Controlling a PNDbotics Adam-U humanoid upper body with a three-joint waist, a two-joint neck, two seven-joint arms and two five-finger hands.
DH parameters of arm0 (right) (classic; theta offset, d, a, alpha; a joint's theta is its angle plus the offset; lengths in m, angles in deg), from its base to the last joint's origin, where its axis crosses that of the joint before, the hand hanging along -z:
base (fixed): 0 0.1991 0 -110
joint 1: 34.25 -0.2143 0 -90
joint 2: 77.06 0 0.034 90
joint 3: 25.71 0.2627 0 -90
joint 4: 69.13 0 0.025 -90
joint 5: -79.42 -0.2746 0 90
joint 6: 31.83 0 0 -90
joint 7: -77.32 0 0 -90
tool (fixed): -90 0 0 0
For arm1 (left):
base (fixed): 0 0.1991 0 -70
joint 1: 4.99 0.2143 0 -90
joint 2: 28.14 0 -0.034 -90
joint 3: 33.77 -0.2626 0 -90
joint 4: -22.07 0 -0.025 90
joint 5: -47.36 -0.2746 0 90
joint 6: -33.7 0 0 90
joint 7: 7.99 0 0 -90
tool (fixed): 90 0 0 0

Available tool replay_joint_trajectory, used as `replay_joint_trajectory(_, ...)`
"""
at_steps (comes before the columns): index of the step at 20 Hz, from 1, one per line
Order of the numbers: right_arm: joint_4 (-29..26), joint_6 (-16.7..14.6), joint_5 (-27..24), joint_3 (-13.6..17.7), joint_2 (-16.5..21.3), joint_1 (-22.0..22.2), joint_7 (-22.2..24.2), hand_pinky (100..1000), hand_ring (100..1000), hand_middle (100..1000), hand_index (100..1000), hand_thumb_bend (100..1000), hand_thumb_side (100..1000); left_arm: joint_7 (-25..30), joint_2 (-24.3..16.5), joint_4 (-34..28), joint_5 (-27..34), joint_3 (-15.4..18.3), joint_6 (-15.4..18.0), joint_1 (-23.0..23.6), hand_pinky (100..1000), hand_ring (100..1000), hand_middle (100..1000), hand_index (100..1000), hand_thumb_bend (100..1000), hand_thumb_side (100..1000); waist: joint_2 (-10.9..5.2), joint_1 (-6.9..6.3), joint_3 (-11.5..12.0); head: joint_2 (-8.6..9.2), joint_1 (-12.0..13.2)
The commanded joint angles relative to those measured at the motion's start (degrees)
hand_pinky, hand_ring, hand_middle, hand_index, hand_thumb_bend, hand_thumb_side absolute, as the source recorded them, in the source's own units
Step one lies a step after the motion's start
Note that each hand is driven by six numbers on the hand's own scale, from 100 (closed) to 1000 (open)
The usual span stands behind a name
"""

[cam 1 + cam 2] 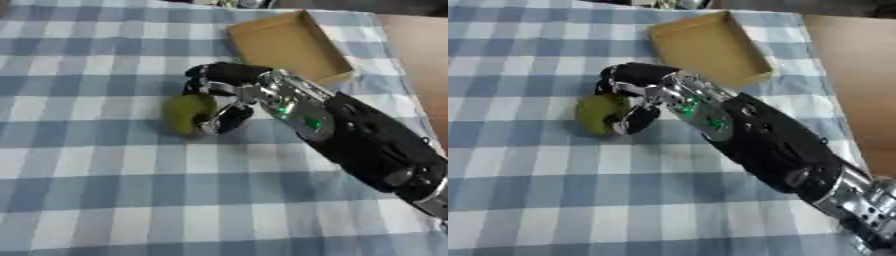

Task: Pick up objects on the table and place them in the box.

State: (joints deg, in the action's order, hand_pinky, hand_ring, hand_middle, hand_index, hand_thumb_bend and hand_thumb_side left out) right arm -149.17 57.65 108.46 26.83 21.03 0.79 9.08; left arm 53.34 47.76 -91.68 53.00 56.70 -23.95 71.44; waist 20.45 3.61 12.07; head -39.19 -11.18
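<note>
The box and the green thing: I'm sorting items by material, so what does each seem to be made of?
The box looks like plain brown cardboard: matte tan surface, thin folded walls, open top. The green thing, which the right hand curls around, is dull olive-green and rounded, with no shine; it could be a fruit or a plastic replica, which the views leave open.

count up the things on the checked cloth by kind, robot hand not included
round olive-green fruit-like object, with the right robot hand curled round it: 1
open brown cardboard box: 1
total: 2
</note>
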Motion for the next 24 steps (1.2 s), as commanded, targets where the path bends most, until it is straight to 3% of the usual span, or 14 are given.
replay_joint_trajectory(1,-3.8,1.2,-1.4,0.6,2.3,-1.6,-0.9,794,1000,468,716,100,199,0.0,-1.2,-0.8,0.3,0.4,0.1,-0.3,577,598,613,752,168,471,-1.35,-0.64,-0.1,0.46,-0.1)
replay_joint_trajectory(7,-9.4,2.1,-4.3,3.1,5.9,-3.3,-4.6,774,999,456,710,100,200,-0.1,-1.4,-0.8,0.3,0.6,0.2,0.0,577,598,613,752,168,468,-1.68,-0.73,-0.4,0.10,0.0)
replay_joint_trajectory(16,-16.5,5.9,-14.5,12.8,13.4,-4.8,-7.9,773,968,422,684,100,258,-0.5,-1.9,-0.8,-0.1,0.8,0.3,0.3,577,599,613,752,170,463,-1.95,-0.54,-1.0,-0.46,0.4)
replay_joint_trajectory(20,-15.0,7.1,-14.7,16.3,16.7,-3.5,-9.9,773,965,428,684,100,250,-0.6,-2.1,-0.8,-0.3,0.9,0.4,0.5,578,599,613,752,171,461,-1.94,-0.58,-1.2,-0.44,0.6)
replay_joint_trajectory(24,-9.3,7.3,-12.4,18.5,18.3,-2.3,-11.9,754,967,434,687,100,243,-0.8,-2.1,-0.8,-0.5,1.0,0.5,0.5,578,599,613,752,169,460,-1.82,-0.77,-1.3,-0.32,0.7)
